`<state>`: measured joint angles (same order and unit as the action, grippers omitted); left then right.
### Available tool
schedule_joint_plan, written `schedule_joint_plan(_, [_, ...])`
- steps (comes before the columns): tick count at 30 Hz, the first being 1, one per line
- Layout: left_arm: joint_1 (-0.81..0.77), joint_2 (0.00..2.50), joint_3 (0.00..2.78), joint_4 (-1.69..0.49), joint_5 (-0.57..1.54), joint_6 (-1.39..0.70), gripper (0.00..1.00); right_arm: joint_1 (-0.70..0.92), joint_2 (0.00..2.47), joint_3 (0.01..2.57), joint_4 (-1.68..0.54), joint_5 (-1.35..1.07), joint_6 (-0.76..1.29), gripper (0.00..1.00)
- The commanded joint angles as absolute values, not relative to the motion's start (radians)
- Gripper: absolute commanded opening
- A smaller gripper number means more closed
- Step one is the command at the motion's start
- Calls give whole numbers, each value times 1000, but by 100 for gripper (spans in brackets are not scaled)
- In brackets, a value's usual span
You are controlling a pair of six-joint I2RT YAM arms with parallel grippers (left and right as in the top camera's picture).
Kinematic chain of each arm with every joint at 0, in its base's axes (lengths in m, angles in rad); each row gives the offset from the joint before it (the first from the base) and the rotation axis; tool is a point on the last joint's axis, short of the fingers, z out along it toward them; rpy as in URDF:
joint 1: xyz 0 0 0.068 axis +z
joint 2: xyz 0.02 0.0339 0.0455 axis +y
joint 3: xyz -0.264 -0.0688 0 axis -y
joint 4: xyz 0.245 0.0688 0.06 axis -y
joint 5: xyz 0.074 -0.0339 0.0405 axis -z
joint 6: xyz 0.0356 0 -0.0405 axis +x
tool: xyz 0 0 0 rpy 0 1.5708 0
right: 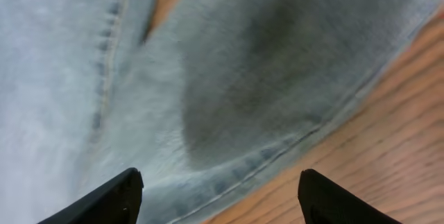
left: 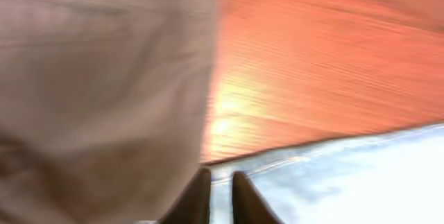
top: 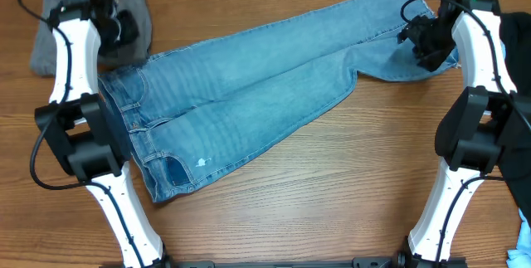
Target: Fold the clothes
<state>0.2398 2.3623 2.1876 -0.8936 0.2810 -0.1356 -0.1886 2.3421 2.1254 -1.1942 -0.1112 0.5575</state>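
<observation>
I see the jeans [top: 249, 85] lying slantwise on the table [top: 332, 210], waist by my left arm, legs reaching far right. The left gripper [left: 220, 182] is nearly closed and empty at their edge. The right gripper [right: 219, 189] gapes wide above a leg.

Lt blue denim jeans [top: 249, 77] lie flat, unfolded, diagonal: waistband lower-left, legs twd upper-right.
</observation>
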Motion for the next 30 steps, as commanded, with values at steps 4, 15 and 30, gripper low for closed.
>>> schedule_joint_plan(4, [222, 2356, 2385, -1088, 418, -116, 34, -214, 2304, 2012, -1127, 51, 638, 76])
schedule_joint_plan(15, [153, 2355, 2492, -1404, 408, -29, 44, -298, 2304, 1863, -845, -159, 671, 70])
schedule_joint_plan(30, [84, 2354, 2510, -1690, 318, -35, 35, -369, 2252, 1937, -1131, 210, 671, 4])
